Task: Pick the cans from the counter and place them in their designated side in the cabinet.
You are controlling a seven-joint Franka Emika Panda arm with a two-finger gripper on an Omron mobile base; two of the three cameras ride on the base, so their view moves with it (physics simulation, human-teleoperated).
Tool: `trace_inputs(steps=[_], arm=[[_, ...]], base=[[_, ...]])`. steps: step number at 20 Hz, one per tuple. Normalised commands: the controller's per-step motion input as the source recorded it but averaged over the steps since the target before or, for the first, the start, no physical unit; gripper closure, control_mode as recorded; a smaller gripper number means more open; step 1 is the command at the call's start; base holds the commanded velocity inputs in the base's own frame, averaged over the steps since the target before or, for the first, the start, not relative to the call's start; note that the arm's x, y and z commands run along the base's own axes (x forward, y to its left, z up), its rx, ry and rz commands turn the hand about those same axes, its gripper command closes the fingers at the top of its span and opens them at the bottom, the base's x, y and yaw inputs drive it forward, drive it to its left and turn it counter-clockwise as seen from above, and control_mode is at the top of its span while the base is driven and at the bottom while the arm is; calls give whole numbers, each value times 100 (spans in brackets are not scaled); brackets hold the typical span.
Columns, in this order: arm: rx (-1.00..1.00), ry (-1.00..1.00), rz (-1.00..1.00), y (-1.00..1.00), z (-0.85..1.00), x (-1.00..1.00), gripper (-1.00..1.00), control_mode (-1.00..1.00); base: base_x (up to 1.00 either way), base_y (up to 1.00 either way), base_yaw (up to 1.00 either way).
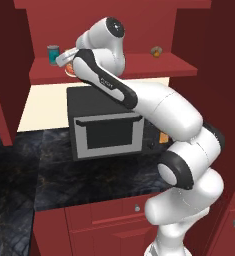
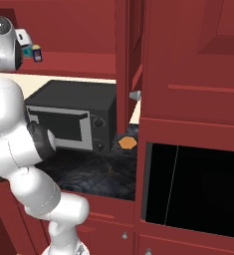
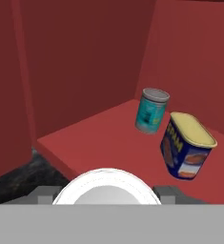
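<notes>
I count two cans in all: one teal can (image 3: 151,110) with a grey rim and one navy-blue can (image 3: 186,145) with a yellow top; a white rounded shape is between the two finger tips in my hand view. I see one microwave (image 1: 106,123), one cabinet shelf (image 1: 139,70), and one small tan-orange roundish object (image 1: 156,50) on it. One flat orange hexagonal piece (image 2: 127,142) lies on the counter (image 1: 54,180). I make out two round knobs in the left base view.

glossy white arm (image 1: 164,107), dark joints
</notes>
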Motion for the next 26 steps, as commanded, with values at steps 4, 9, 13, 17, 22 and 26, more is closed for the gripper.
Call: trace_inputs(steps=[4,9,13,17,22,26], arm=[[-2,3,0,11,-3,29,100,-100],[-3,3,0,12,-3,28,100,-100],[-3,3,0,14,-3,28,100,-100],[-3,3,0,13,-2,26,100,-100],[-3,3,0,12,-4,27,100,-100],[-3,2,0,9,-3,25,-100,-100]], base=[[0,0,0],[0,0,0],[0,0,0],[0,0,0],[0,0,0],[0,0,0]])
